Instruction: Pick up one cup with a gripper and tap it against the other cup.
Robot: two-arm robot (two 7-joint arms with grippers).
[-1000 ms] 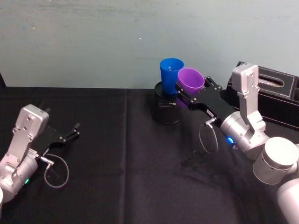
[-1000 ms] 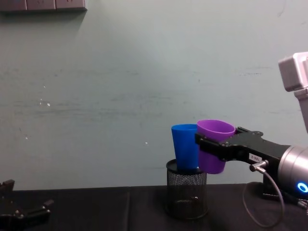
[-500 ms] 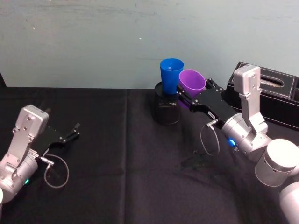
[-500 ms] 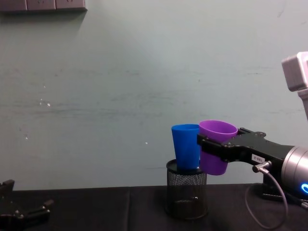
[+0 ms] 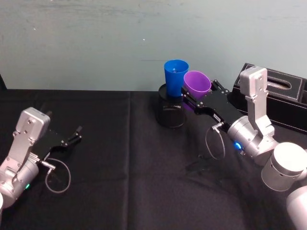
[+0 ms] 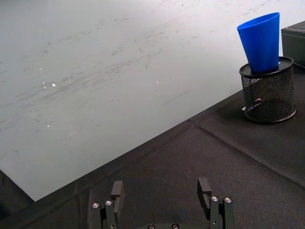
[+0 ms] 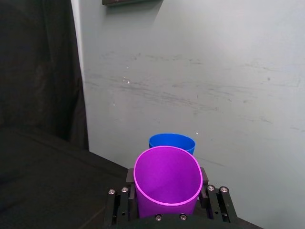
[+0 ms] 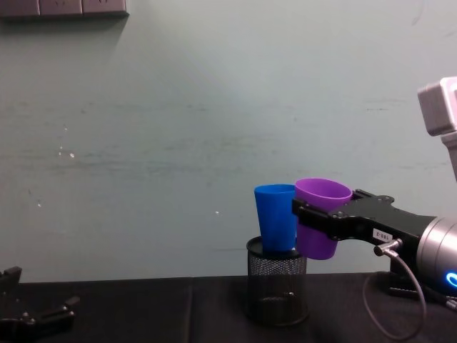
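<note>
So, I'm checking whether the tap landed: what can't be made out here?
- Contact between the purple plastic tapered cup and the blue plastic tapered cup: chest view, purple overlaps blue; touch or gap unclear.
- Blue cup's body: right wrist view, behind the purple cup in the right claw.
- The left claw: left wrist view, body cut by the edge.

Blue cup (image 6: 259, 42) stands on mesh holder (image 6: 268, 90); left gripper (image 6: 160, 183) fingers (image 6: 205, 188) apart over black cloth (image 6: 190, 152).
</note>
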